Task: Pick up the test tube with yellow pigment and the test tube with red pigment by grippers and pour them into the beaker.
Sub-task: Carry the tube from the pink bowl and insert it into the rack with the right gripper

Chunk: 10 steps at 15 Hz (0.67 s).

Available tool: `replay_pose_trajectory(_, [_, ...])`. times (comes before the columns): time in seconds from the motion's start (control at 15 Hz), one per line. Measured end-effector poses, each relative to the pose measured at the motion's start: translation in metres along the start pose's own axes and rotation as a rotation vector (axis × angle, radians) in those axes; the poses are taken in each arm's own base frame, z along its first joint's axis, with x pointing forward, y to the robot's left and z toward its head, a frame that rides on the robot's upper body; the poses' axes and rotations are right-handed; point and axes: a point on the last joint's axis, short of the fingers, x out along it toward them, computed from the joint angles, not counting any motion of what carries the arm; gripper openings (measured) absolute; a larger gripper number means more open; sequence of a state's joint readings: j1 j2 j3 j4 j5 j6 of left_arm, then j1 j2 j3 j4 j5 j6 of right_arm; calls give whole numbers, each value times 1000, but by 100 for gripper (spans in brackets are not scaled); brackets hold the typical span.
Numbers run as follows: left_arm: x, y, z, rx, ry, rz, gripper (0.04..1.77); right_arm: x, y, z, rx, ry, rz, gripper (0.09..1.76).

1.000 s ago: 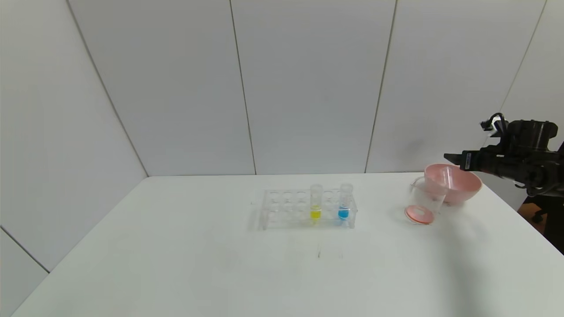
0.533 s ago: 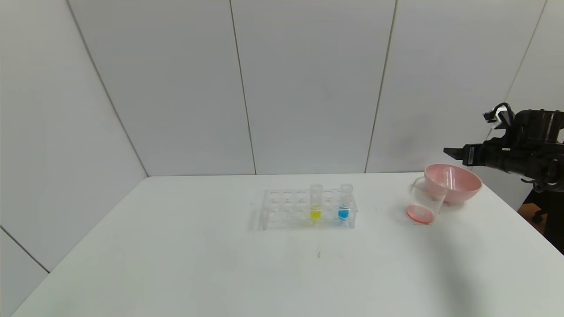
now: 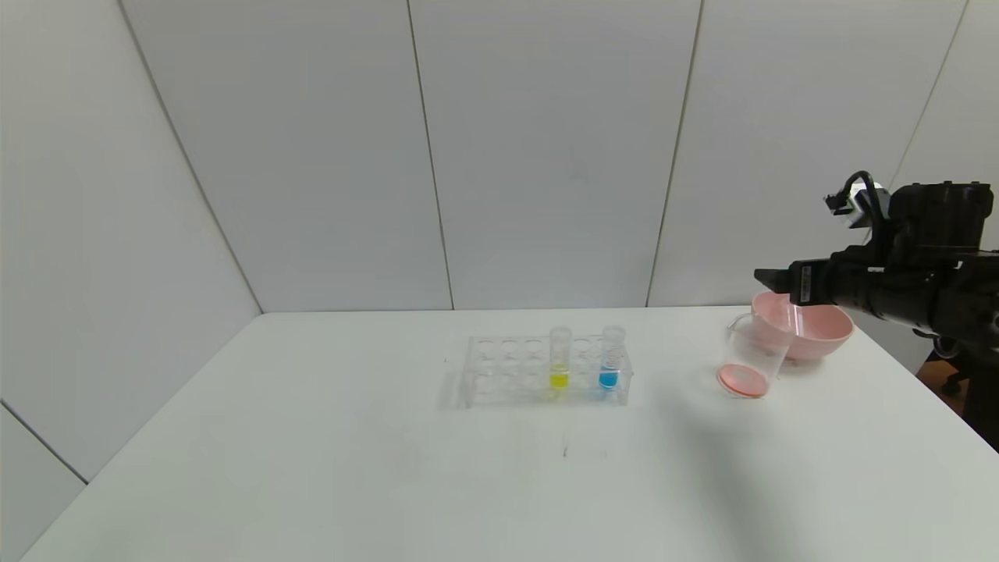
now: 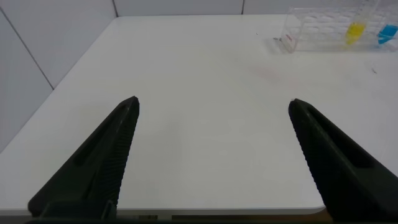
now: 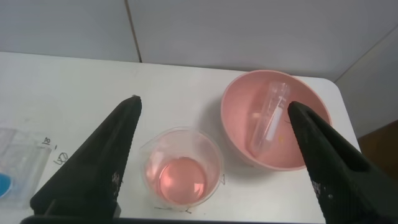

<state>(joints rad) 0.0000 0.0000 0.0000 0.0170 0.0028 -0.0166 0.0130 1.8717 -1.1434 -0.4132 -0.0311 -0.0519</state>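
Left gripper (image 4: pixel 211 155) parked low off table's front edge, fingers spread, empty. Clear plastic rack (image 3: pixel 546 372) at table centre holds clear tube with yellow pigment (image 3: pixel 559 359), upright, beside blue-liquid tube (image 3: pixel 611 359). Clear straight-sided beaker (image 3: pixel 751 357) with reddish liquid at bottom stands just beside pink round bowl (image 3: pixel 804 325); emptied clear tube (image 5: pixel 268 118) lies inside bowl. Right gripper (image 5: pixel 214 155) above beaker and bowl, fingers wide, holding nothing.

Next, judged: swing right gripper toward rack, descend straight over yellow tube, avoid blue one.

Versus earlier: right gripper now further toward centre.
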Motion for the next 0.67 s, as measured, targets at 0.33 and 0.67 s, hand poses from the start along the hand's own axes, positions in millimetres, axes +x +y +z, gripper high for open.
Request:
replay_pose_trajectory(0.33, [0, 0, 0, 0, 0, 0, 172, -44, 84, -1, 29, -19, -62, 170])
replay_pose_trajectory(0.67, [0, 0, 0, 0, 0, 0, 172, -86, 166, -14, 54, -35, 1, 170])
